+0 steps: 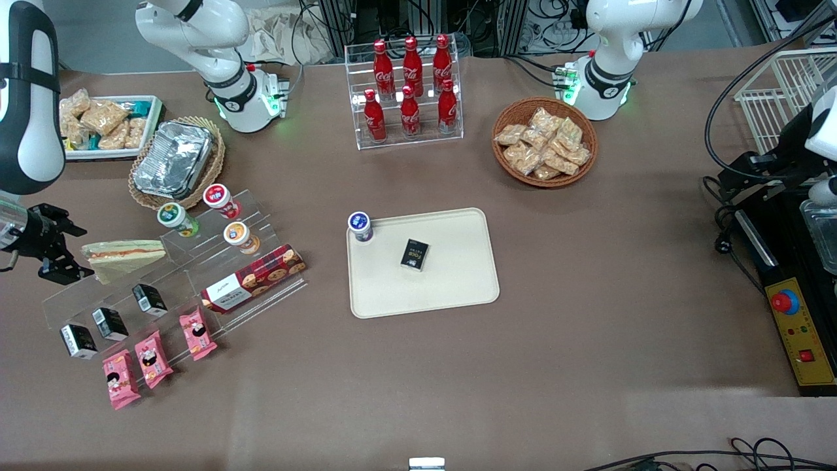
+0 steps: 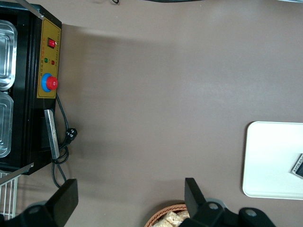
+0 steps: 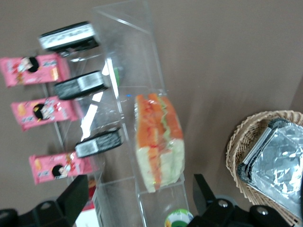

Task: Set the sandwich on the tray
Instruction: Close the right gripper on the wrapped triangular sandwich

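My gripper [image 1: 55, 258] hung at the working arm's end of the table, just beside the sandwich [image 1: 124, 256] and apart from it, its fingers [image 3: 75, 197] spread wide and holding nothing. The sandwich lay on its side on the upper step of a clear acrylic riser [image 1: 176, 275], its orange-red and green filling stripes showing through the wrap. Around it the riser was crowded: 3 small black boxes [image 1: 111, 322] sat on the step nearer the front camera, 3 pink snack packets [image 1: 153, 356] lay nearer the camera still, and a long red cookie box [image 1: 254, 277] lay beside them toward the tray. 3 small capped cups [image 1: 219, 199] stood on the riser next to the sandwich, farther from the camera. Farther still sat a wicker basket [image 1: 140, 183] holding a foil container [image 1: 173, 159], and a white bin of snacks [image 1: 104, 124]. The tray [image 1: 458, 288] lay well apart from the sandwich, near the middle of the table, and already carried a blue-capped cup [image 1: 360, 226] at one corner and a small black box [image 1: 414, 254] near its middle. Farthest from the camera stood a clear rack of 6 red cola bottles [image 1: 410, 85] and a round basket of snack bags [image 1: 544, 141]. A brown cloth [image 1: 588, 340] covered the table, and a black control box with a red button [image 1: 794, 320] sat at the parked arm's end.
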